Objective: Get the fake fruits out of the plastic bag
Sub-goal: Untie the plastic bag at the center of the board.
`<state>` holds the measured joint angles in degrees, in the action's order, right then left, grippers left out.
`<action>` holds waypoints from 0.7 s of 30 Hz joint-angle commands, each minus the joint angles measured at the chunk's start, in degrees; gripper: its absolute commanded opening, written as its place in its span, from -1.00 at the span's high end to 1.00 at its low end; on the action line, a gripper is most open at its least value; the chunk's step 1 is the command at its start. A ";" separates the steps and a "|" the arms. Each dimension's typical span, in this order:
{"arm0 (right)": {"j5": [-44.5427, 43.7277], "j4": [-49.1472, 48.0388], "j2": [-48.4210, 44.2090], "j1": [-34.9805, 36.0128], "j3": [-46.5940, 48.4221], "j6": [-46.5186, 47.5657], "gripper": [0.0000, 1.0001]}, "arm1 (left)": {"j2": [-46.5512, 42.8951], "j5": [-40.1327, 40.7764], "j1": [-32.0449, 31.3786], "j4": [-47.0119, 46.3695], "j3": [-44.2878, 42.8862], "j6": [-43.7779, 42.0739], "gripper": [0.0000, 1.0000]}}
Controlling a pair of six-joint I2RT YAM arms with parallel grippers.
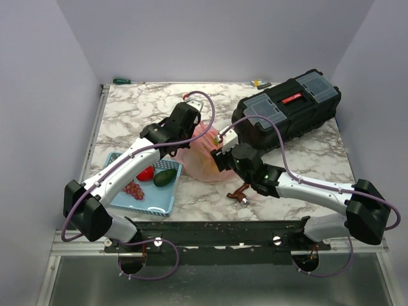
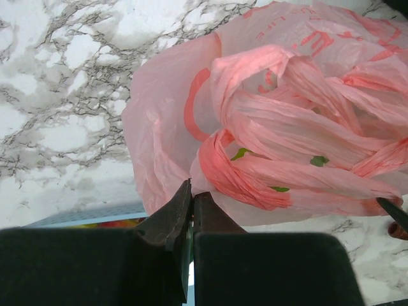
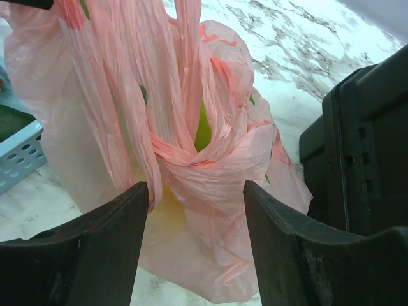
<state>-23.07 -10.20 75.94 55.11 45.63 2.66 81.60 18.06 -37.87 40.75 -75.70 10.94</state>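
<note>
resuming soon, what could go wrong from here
The open right gripper straddles the bunched bag, so closing may grab plastic, not the green fruit inside.
The left gripper pinches only a bag edge, which could slip or tear.
The toolbox sits close beside the right gripper and might get bumped.

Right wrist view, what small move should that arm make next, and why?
Probably close the right gripper on the plastic bag: its open fingers straddle the bunched film, the left gripper pinches one edge, and a green fake fruit shows inside.
</note>
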 commanded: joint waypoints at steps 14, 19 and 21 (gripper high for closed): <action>3.46 -12.37 -7.99 0.26 -12.33 -6.27 -0.64 | -1.65 5.65 0.34 0.01 -0.25 0.66 1.00; -4.64 -9.62 -7.41 0.29 -10.53 -10.70 -0.71 | -2.76 4.72 0.40 -1.20 0.74 -0.11 1.00; -6.80 -10.27 -5.96 0.25 -9.88 -11.60 -0.71 | -2.85 3.10 0.28 -0.60 0.06 0.02 1.00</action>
<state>-23.31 -18.39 68.29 55.13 34.15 -4.93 80.66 21.85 -37.82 39.94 -75.42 11.14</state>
